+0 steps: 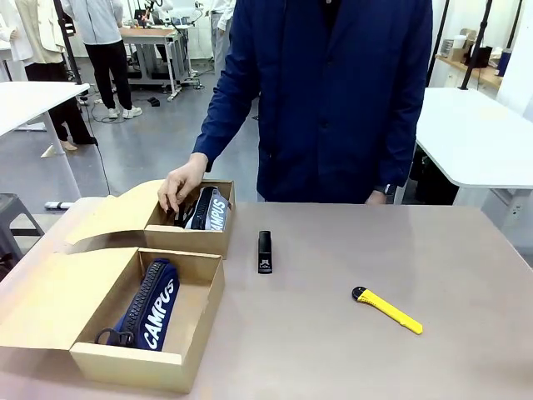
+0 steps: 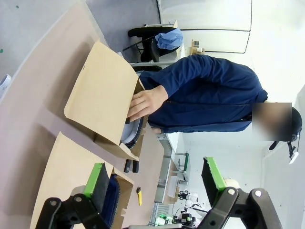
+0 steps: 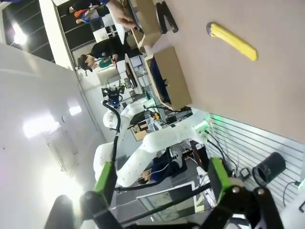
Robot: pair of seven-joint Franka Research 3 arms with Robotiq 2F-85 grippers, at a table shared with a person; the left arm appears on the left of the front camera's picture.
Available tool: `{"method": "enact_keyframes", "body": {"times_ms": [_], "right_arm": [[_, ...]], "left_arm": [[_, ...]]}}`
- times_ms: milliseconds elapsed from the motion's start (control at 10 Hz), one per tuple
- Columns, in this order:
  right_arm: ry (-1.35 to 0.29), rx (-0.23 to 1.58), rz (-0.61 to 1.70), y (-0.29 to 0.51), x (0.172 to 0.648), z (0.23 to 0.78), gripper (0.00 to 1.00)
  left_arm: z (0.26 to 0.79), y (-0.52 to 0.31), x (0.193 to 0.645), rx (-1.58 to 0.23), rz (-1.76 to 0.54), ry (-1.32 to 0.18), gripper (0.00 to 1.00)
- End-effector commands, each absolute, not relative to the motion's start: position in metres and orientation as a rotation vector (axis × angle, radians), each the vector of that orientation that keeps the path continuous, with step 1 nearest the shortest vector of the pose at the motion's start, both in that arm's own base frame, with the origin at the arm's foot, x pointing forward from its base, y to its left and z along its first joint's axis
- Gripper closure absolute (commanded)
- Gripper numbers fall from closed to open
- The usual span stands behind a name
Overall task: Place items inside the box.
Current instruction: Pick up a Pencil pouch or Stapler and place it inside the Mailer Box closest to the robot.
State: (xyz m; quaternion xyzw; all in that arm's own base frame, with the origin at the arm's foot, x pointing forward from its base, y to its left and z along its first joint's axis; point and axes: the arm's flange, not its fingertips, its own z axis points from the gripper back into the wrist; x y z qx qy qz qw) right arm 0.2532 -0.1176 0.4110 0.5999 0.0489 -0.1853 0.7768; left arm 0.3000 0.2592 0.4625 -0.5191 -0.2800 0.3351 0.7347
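Navy sleeve, then the person's hand [image 1: 179,185], fingers bunched and curled down into the far tan cardboard box [image 1: 187,242] at 10 o'clock on the brown table [image 1: 333,358]. Cannot tell whether pinching something or just pressing on the contents.

Likely step: settling that box's load, with loose pieces left to pack. To do it well:
- Seat things flat along the box's length.
- Leave room beside what is already in.
- Keep any reach clear of that hand.
- Take a slim piece across its narrow width, near the middle.

Outward from the fingers:
- Just beside them, a grey zippered pouch [image 1: 212,210] propped on edge, long axis roughly 1 to 7.
- Near mid-table, a short black stapler, axis 12 to 6.
- At 8 o'clock, inside the near tan cardboard box [image 1: 133,367], a navy zippered pouch [image 1: 152,304], axis 1 to 7, black loop at the 7 end.
- At 4 o'clock, a yellow utility knife [image 1: 387,310], axis 10 to 4, black tip toward 10.

Left gripper [image 2: 155,179] and right gripper [image 3: 161,176]: green pads spread wide, nothing between.
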Motion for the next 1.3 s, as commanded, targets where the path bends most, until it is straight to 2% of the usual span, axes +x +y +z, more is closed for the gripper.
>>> {"method": "enact_keyframes", "body": {"times_ms": [0, 1200], "right_arm": [[0.088, 1.336, -0.371, -0.1083, 0.2547, 0.4299, 0.00], [0.096, 1.324, -0.378, -0.1071, 0.2543, 0.4252, 0.00]], "left_arm": [[0.4638, 0.2587, 0.2998, -1.151, 0.731, -0.620, 0.00], [0.4638, 0.2587, 0.2998, -1.151, 0.731, -0.620, 0.00]]}}
